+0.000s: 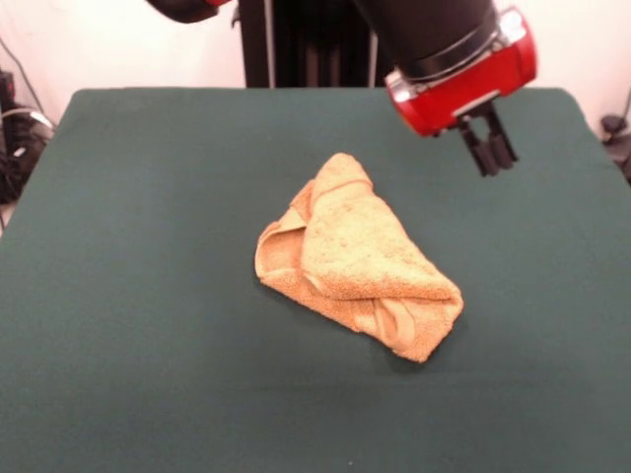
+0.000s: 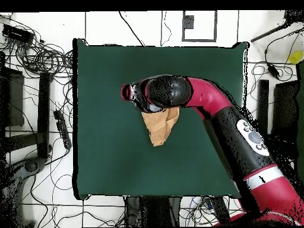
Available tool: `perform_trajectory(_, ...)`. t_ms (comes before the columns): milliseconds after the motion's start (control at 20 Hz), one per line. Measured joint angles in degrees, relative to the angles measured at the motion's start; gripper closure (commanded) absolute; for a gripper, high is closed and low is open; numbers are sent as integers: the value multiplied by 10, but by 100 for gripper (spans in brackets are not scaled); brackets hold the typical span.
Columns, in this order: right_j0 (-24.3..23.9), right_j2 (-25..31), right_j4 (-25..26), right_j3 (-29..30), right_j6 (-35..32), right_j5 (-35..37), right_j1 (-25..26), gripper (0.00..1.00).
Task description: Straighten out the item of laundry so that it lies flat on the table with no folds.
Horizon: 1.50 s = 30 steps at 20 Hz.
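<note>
The towel (image 1: 355, 261) is a golden orange with a nubby terry texture and carries no print or stripe. It lies on the table (image 1: 148, 296), whose cloth is a plain, even dark green. The arm (image 2: 237, 119) is glossy red with black sections, and the gripper (image 1: 490, 148) is black below a bright red collar.

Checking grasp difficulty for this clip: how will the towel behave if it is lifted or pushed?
The towel looks soft and floppy: it lies bunched in overlapping folds, so lifting one corner would likely let the rest drape. Pushed across the felt-like table, it would probably bunch rather than slide.
</note>
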<state>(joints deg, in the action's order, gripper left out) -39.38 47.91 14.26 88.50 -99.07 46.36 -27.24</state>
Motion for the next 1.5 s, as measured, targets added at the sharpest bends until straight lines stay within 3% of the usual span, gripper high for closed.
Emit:
perform_trajectory(350, 0, -21, 1, 4, 0, -2, 0, 100)
perform_trajectory(700, 31, -54, 0, 4, 0, -2, -1, 100)
perform_trajectory(1500, 43, -60, -6, 4, 0, -2, -1, 100)
